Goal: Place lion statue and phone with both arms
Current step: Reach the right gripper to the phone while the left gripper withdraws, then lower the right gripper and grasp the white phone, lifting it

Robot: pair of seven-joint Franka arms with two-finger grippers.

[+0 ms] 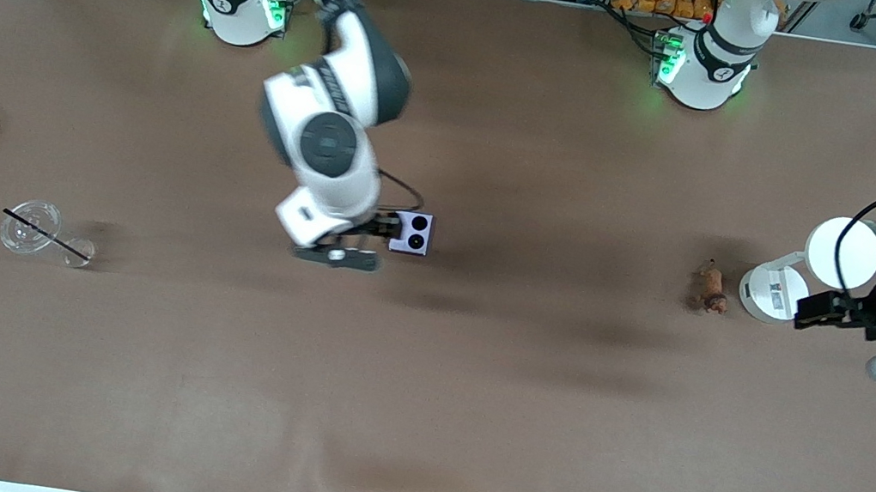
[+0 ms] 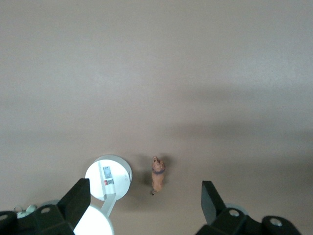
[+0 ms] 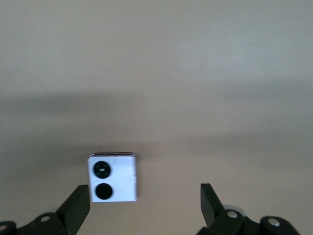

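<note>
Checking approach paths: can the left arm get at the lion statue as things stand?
Probably yes. The left gripper is open above the table, and the lion statue lies in the open. Only the white round stand beside it crowds one side.

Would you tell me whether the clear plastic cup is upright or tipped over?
Upright: the clear plastic cup stands on its base on the table, with a black straw in it.

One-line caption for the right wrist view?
Open right gripper above the brown table, lavender phone lying flat near one finger, not gripped.
</note>
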